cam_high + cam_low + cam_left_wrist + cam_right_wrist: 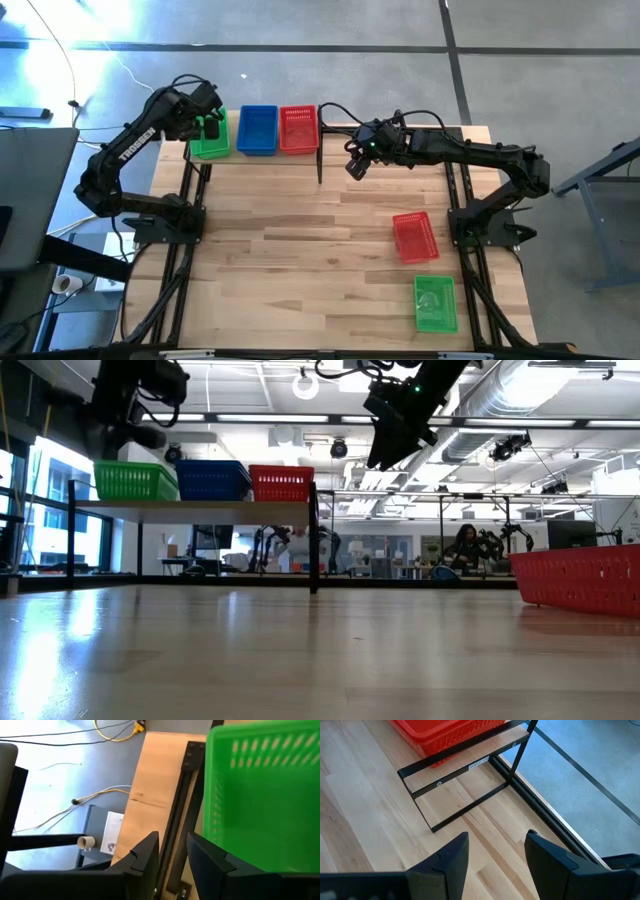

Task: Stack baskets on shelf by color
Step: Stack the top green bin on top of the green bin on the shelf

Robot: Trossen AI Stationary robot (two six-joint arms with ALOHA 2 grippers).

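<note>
Fingers of the left gripper [172, 857] sit slightly parted above the shelf's [318, 152] green basket [209, 139]; right gripper [497, 852] hovers open beside the shelf. All shelf baskets run lengthwise front-to-back.

The left arm [128, 148] carries white "TROSSEN" lettering; the shelf's small label is illegible.

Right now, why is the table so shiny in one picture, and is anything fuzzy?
In the low view, ceiling lights and the window glare off the table, and the near wood blurs. In the left wrist view, the green basket is close and soft. The high view is washed out in its upper-left corner.
</note>
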